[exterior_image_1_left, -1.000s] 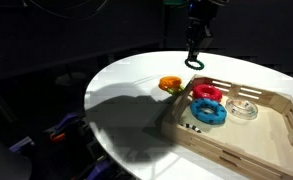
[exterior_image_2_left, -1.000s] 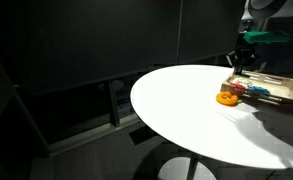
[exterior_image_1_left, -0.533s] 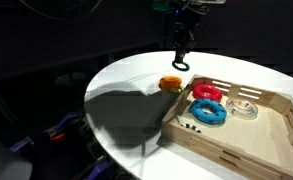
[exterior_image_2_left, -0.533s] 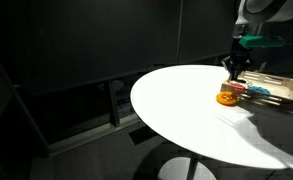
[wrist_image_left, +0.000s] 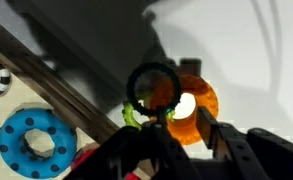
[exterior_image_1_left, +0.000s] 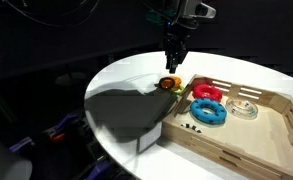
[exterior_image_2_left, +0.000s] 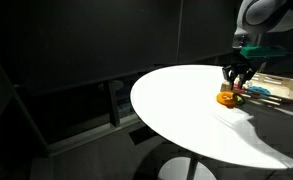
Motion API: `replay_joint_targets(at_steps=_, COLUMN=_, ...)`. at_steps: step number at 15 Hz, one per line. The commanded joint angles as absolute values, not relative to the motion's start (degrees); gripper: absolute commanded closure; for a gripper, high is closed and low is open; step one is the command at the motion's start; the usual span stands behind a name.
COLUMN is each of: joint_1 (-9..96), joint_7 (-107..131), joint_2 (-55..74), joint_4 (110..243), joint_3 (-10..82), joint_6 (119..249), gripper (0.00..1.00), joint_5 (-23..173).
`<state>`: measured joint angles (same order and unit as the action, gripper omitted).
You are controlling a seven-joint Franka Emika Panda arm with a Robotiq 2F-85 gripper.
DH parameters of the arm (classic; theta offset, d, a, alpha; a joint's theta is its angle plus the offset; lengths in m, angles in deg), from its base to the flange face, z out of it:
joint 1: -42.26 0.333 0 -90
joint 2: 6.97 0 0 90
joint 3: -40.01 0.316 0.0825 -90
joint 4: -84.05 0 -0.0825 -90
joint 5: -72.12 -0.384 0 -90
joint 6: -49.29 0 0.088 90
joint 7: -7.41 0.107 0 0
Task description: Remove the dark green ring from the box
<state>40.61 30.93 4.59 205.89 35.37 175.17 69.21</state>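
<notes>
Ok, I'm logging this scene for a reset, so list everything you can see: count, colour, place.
dark green ring: one, almost black, below the gripper, over the orange ring, outside the box
orange ring: one, orange, on the table beside the box
blue ring: one, blue, in the box
red ring: one, red, in the box, behind the blue ring
pale ring: one, whitish, in the box
box: one, light wood, on the table
table: one, white, round
gripper: one, dark, above the orange ring

place: likely lab or office | cues: round white pedestal table [exterior_image_2_left: 186, 110], dark wall panels [exterior_image_2_left: 86, 50]
</notes>
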Motion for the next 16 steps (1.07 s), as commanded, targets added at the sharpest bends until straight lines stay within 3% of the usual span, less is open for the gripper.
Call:
replay_joint_targets(at_steps=1, joint_1=40.3, joint_7=30.2, joint_2=4.5, joint_4=206.0, joint_3=34.9, joint_6=175.4, gripper=0.31, joint_5=69.5)
replay_joint_targets(at_steps=5, joint_1=39.6, joint_7=29.6, joint_2=4.1, joint_4=205.5, joint_3=34.0, joint_6=174.1, gripper=0.01, joint_5=69.2)
replay_joint_targets(at_steps=16, joint_1=35.8, joint_7=20.0, joint_2=-2.8, joint_4=203.4, joint_3=32.4, joint_6=167.8, gripper=0.0, joint_5=68.5)
